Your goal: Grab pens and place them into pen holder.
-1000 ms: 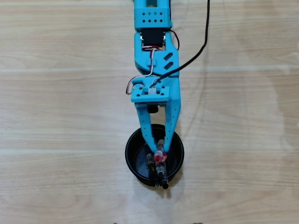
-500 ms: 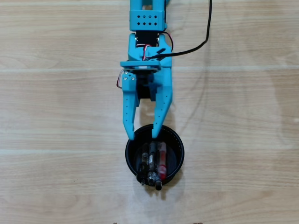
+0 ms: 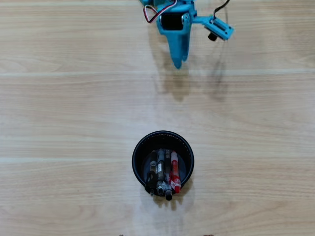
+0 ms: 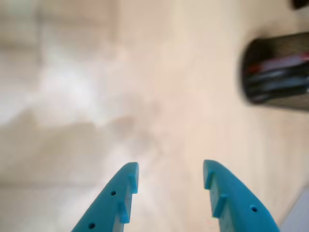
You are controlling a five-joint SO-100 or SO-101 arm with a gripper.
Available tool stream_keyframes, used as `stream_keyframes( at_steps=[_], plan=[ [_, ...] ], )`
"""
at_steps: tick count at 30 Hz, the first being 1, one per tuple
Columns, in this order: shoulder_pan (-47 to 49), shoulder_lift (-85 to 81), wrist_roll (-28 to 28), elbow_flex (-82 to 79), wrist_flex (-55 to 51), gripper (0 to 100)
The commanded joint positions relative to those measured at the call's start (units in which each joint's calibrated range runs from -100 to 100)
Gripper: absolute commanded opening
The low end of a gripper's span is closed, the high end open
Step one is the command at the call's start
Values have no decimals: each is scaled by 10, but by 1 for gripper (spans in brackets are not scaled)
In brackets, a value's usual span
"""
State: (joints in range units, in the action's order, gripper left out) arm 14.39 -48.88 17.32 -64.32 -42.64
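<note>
A black round pen holder point(image 3: 163, 137) stands on the wooden table at the lower middle of the overhead view. Several pens point(image 3: 162, 174) stand in it, dark ones and a red one point(image 3: 174, 172). The holder also shows blurred at the upper right of the wrist view point(image 4: 277, 72). My blue gripper point(image 3: 178, 61) is at the top of the overhead view, far from the holder. In the wrist view the gripper point(image 4: 170, 174) is open and empty, its two blue fingers point(image 4: 116, 198) apart over bare table. No loose pen shows on the table.
The light wooden table point(image 3: 74, 123) fills both views. A small dark part point(image 3: 212, 36) hangs off the arm's blue bracket at the top right of the overhead view.
</note>
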Motion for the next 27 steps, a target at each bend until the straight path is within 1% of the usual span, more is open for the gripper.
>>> stream_keyframes(
  at_steps=[1,3,5,6,7,27],
  plan=[
    [-10,-281,-31,-269,-58,17],
    [0,-409,-31,-313,-101,16],
    [18,-511,-30,-326,-204,15],
    [21,-508,-31,-297,-293,15],
    [29,-485,-31,-288,-320,15],
    [29,-504,-27,-293,-311,15]
  ],
)
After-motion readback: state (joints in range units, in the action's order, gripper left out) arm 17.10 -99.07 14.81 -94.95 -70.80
